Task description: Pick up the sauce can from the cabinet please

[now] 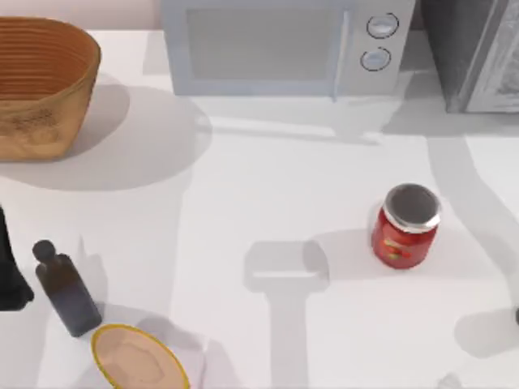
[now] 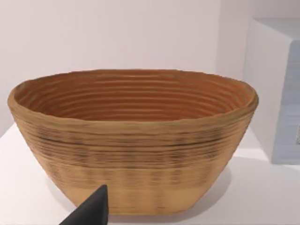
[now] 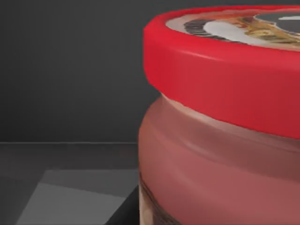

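White worktop (image 1: 243,203) from above: the cabinet (image 1: 474,53) at its far right corner, a red jar (image 1: 405,227) right of centre, our left arm (image 1: 8,275) at the left edge. Left wrist: the left gripper (image 2: 91,211) faces a basket (image 2: 133,140). Right wrist: the sauce can (image 3: 220,117) stands inside the dark cabinet, with the right gripper (image 3: 124,213) close beside it. We cannot tell whether either gripper is clenched or released.

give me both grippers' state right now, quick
Left gripper: near the basket, cannot be told.
Right gripper: close by the sauce can, cannot be told.
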{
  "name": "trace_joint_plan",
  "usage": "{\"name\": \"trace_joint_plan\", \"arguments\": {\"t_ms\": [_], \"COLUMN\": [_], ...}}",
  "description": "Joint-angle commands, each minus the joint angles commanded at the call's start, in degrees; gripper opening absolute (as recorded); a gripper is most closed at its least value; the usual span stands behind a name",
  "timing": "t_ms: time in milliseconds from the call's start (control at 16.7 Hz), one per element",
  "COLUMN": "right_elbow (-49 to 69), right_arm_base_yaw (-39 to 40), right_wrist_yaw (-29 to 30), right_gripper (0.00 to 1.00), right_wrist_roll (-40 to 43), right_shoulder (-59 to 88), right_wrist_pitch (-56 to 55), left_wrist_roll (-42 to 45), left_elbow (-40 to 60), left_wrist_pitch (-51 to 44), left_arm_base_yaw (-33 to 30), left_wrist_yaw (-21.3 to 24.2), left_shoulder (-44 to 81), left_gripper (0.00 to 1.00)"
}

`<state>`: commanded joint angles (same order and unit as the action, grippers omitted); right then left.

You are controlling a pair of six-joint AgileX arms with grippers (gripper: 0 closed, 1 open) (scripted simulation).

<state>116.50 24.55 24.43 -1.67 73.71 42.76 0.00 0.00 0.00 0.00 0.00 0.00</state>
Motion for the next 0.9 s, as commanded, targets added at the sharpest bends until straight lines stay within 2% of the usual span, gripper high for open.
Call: {"name": "trace_joint_plan", "arguments": {"t_ms": [180,360,660,900], "right_elbow": [-8.97,-23.3,-56.77,-84.34], "right_arm_base_yaw": [-2.4,-5.8,-12.53,-17.77], "right_wrist_yaw": [-4.98,-10.99,-20.0,-24.16], "right_gripper": [0.0,0.0,0.0,0.0], "right_wrist_roll": [-0.2,-0.32,-0.18,0.31], "right_shoulder": [-6.0,-14.78,-33.91,-50.27], "right_wrist_pitch": [-2.97,-7.54,-18.2,-27.94], "left_wrist_roll": [0.0,0.0,0.0,0.0], "left_elbow": [0.0,0.0,0.0,0.0], "left_wrist_pitch": [0.0,0.0,0.0,0.0], "left_arm_base_yaw": [0.0,0.0,0.0,0.0], "left_wrist_yaw": [0.0,0.0,0.0,0.0], "left_shoulder": [0.0,0.0,0.0,0.0], "left_gripper": [1.0,1.0,1.0,1.0]}}
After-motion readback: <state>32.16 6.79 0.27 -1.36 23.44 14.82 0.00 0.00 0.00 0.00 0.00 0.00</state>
